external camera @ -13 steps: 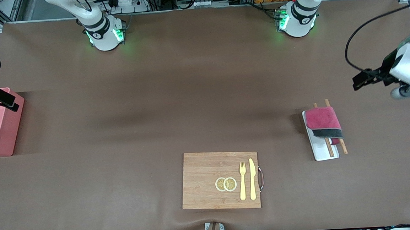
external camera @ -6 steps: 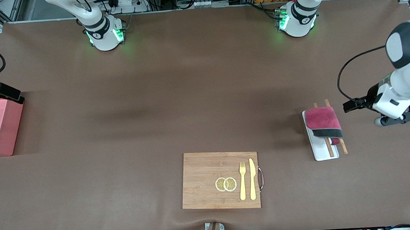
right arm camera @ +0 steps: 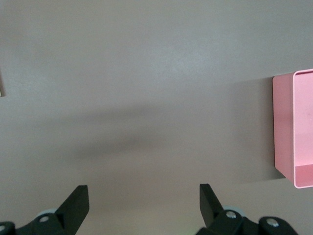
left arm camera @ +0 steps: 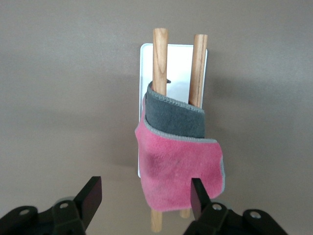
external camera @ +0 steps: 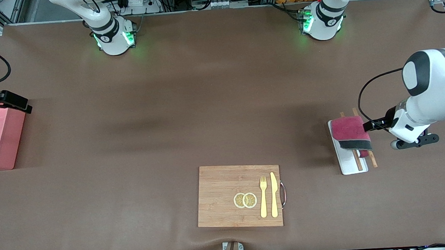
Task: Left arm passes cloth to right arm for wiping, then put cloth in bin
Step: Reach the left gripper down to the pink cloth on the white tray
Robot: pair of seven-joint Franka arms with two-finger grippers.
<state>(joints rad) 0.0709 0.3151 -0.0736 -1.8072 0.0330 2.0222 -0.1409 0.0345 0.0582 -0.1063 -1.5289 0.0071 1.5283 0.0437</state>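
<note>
The crimson cloth (external camera: 349,132) with its dark grey band lies draped over two wooden chopsticks (external camera: 372,160) on a flat white tray (external camera: 349,165) toward the left arm's end of the table. My left gripper (external camera: 414,141) hangs in the air beside the tray. In the left wrist view it (left arm camera: 145,196) is open and empty, with the cloth (left arm camera: 181,166) below it. My right gripper (right arm camera: 143,205) is open and empty over bare table beside the pink bin (right arm camera: 299,147). In the front view only its black hand (external camera: 6,100) shows, at the bin's (external camera: 15,145) edge.
A wooden cutting board (external camera: 219,194) lies near the front camera, mid-table. It carries a yellow fork (external camera: 263,198), a yellow knife (external camera: 274,194) and two lemon slices (external camera: 245,200). The arms' bases (external camera: 113,37) (external camera: 321,20) stand along the table's edge farthest from the camera.
My left arm has swung down and in toward the tray, bringing its gripper close beside the cloth. My right hand has shifted slightly at the bin's edge.
</note>
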